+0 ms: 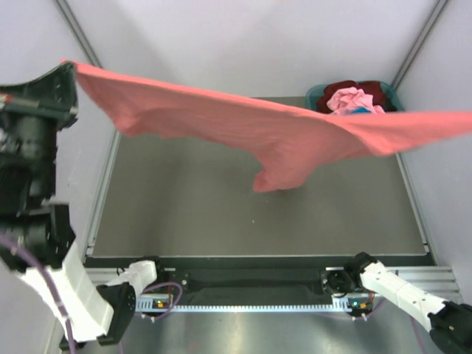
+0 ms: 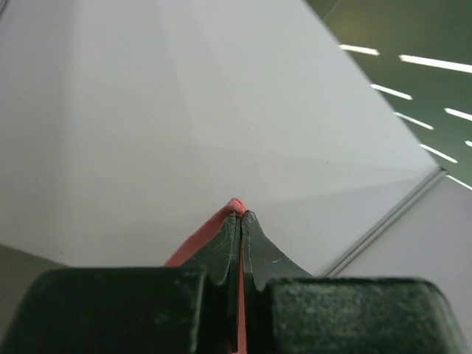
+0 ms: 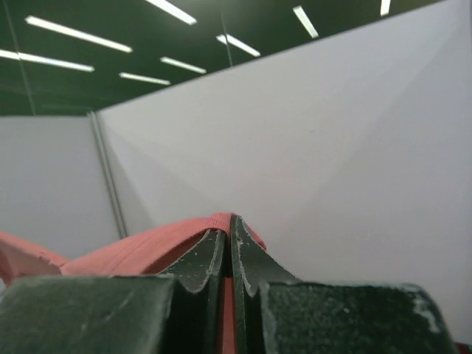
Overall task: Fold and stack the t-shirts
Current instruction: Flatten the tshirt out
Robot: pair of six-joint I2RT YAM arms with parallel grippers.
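Stretching the salmon-red t-shirt (image 1: 258, 125) above the table (image 1: 184, 214), left gripper (image 2: 240, 215) and right gripper (image 3: 230, 219) clamp its edges.

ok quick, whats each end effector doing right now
left end effector: closed, pinching one edge of the salmon-red t-shirt, held up in the air.
right end effector: closed, pinching the same t-shirt at its other end.

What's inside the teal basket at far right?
A pink t-shirt, dark maroon cloth and a sliver of blue show. The held-up salmon t-shirt hides the basket's near part.
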